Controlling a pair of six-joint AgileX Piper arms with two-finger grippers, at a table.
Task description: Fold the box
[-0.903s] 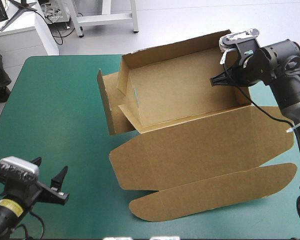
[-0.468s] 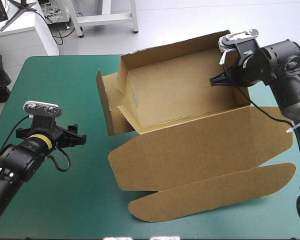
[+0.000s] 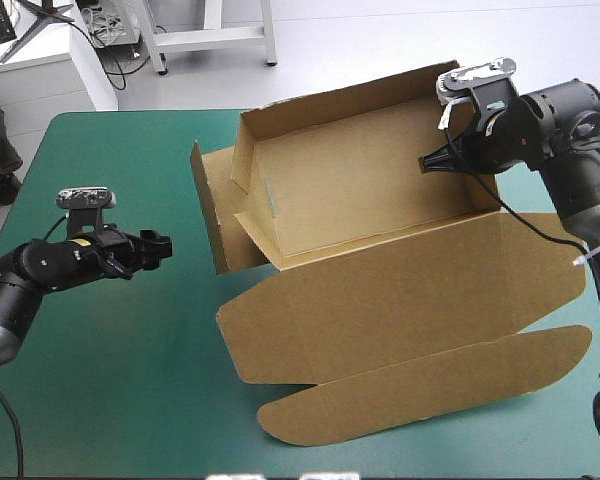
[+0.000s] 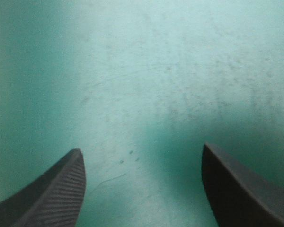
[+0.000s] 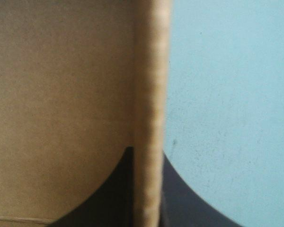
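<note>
— Teal-green cover (image 4: 142, 71) alone is seen between the parted fingers of the left gripper (image 4: 142, 189).
— The right gripper (image 5: 146, 189) is clamped on the right wall of the box (image 3: 380, 200), toward the table's far edge. The left flap (image 3: 208, 210) should be pressed in squarely, wall held firm.

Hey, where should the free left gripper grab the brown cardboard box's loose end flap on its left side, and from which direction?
Probably best: take the brown cardboard end flap by its upper free edge, coming in from the table's left, jaws astride the thin board. It stands on edge, splayed outward toward the open left gripper, with both faces exposed.
</note>
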